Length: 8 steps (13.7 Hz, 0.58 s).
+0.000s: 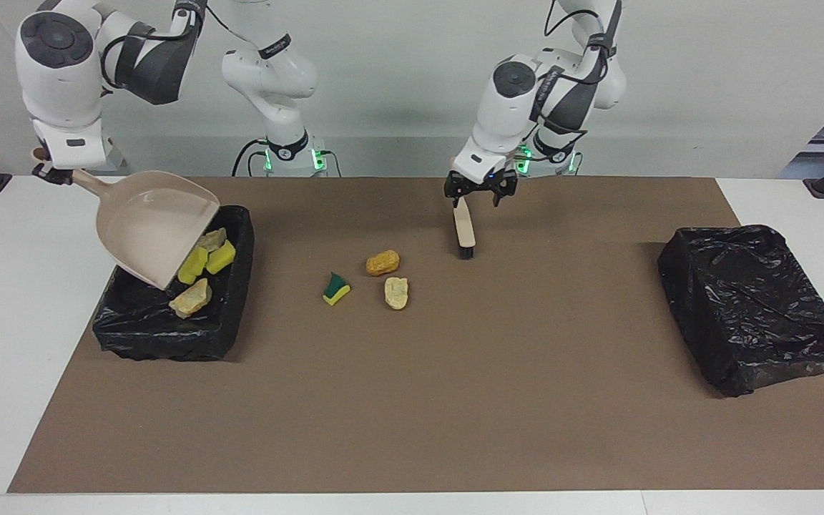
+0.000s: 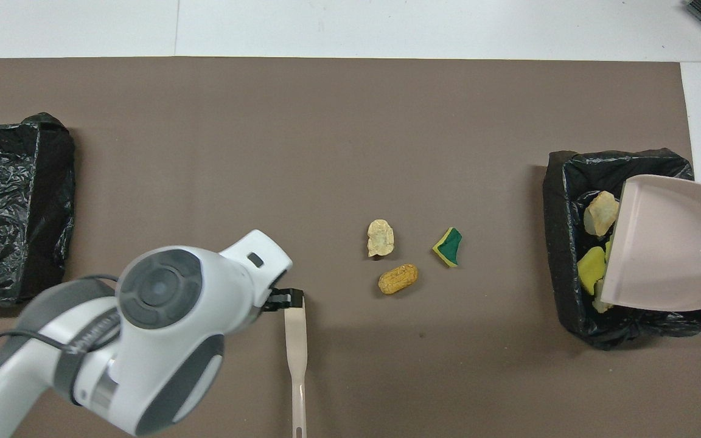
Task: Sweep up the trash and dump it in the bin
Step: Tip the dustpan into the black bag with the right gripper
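Observation:
My right gripper is shut on the handle of the beige dustpan, which hangs empty and tilted over the black-lined bin at the right arm's end. Several trash pieces lie in that bin, yellow and tan. Three pieces stay on the mat: a green-faced sponge bit, an orange lump and a pale lump. My left gripper is open just over the brush, which is free of its fingers, bristles pointing away from the robots.
A second bin wrapped in a black bag sits at the left arm's end of the brown mat. White table shows around the mat.

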Tool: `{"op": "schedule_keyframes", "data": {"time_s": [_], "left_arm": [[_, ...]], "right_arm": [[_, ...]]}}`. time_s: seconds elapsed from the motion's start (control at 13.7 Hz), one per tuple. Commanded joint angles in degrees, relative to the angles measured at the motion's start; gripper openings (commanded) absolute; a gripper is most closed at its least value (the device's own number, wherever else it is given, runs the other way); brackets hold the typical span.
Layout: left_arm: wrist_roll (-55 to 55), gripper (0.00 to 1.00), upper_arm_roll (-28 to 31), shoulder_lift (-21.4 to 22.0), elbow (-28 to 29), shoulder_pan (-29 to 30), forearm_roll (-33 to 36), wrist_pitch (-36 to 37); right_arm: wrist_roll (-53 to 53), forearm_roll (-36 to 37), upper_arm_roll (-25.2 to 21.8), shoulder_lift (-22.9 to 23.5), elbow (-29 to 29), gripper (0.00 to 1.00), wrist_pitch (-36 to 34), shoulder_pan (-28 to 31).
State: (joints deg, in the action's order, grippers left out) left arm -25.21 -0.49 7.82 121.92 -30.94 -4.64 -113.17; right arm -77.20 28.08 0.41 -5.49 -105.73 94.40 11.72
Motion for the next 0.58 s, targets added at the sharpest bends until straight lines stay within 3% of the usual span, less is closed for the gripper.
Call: {"op": "schedule_keyframes", "data": {"time_s": [0.0, 0.29, 0.51], "left_arm": [[13.3, 1.0, -0.7, -0.6, -10.4, 9.6, 2.6, 7.0], [30.3, 1.0, -0.6, -0.3, -19.9, 20.4, 3.0, 11.5], [32.0, 1.0, -0.6, -2.2, -27.9, 25.0, 3.1, 16.8]], "right_arm": [[11.1, -5.3, 0.4, 0.2, 0.1, 0.0, 0.4, -3.3], [32.9, -12.2, 0.4, 1.7, -1.2, 0.0, -0.1, -9.2], [50.2, -17.0, 0.4, 5.2, -0.3, 0.0, 1.4, -15.0]]}}
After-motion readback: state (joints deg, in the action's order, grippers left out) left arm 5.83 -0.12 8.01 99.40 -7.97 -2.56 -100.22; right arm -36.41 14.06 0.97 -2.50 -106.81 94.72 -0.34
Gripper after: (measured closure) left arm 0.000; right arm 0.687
